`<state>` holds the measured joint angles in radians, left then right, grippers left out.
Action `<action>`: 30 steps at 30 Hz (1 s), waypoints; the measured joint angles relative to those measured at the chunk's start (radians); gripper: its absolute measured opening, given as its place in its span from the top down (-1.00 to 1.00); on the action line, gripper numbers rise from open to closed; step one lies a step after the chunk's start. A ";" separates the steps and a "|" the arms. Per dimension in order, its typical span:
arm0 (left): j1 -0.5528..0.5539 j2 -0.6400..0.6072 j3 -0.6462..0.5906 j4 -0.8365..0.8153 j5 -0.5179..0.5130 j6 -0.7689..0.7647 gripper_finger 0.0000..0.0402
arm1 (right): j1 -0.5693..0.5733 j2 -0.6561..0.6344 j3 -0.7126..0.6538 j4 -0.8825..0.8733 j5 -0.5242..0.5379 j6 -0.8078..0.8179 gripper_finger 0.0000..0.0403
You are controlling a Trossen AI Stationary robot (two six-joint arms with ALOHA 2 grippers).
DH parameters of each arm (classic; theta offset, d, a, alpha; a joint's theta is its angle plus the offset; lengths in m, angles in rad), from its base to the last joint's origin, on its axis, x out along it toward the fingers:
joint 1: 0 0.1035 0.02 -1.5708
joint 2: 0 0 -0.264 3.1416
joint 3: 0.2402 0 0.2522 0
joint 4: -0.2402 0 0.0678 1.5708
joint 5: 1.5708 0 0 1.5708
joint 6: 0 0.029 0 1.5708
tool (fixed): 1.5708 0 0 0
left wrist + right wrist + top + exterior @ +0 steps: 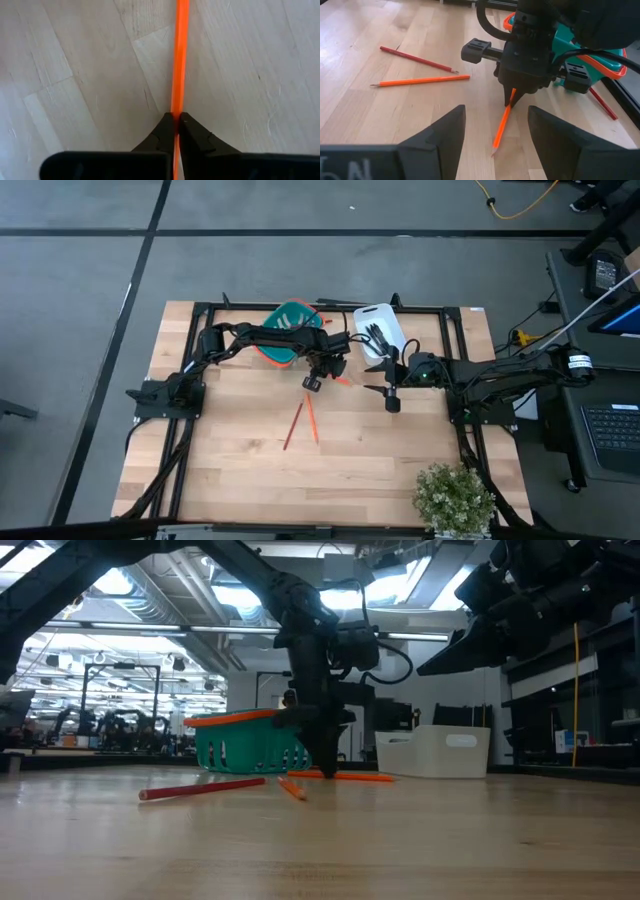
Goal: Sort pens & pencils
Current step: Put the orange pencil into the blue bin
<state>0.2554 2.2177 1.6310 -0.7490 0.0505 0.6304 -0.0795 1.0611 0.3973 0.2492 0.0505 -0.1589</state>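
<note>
High view shows me the pale wooden table [240, 470] with a teal plastic basket [285, 345] and a white plastic bin [385, 323] side by side at its far edge, the bin holding black pens [377, 335]. My left gripper [176, 125] sits just in front of the basket, jaws pinched on a thin orange pencil [502, 125] lying on the wood. My right gripper [495, 127] hovers close beside it near the bin, jaws wide and empty. Two more pencils, one red-brown [292, 425] and one orange [311, 420], lie near the table's middle.

I judge the pencil light, stiff and smooth, liable to pivot, since I hold it near one end. Open wood lies toward the near edge; the right gripper crowds my lift.
</note>
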 joint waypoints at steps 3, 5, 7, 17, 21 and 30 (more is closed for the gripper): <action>0.000 -0.006 0.000 0.003 0.000 0.000 0.98 | 0.000 0.000 0.000 0.000 0.000 0.000 -0.07; 0.000 -0.011 0.000 0.004 0.000 -0.001 0.98 | 0.000 0.000 0.000 0.000 0.000 0.000 -0.07; 0.000 -0.016 -0.001 0.004 0.000 -0.003 0.99 | 0.000 0.000 0.000 -0.001 0.000 0.000 -0.07; -0.002 -0.019 -0.002 0.005 0.013 -0.022 0.99 | 0.000 0.000 0.000 -0.008 0.000 0.000 -0.07; -0.002 -0.020 -0.001 0.002 0.013 -0.022 1.00 | 0.000 0.000 0.000 -0.008 0.000 0.000 -0.07; -0.004 -0.014 0.120 -0.149 0.012 -0.048 0.98 | 0.000 0.000 0.000 -0.008 0.000 0.000 -0.07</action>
<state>0.2516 2.2035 1.7506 -0.8985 0.0628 0.5822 -0.0795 1.0611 0.3973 0.2409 0.0502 -0.1585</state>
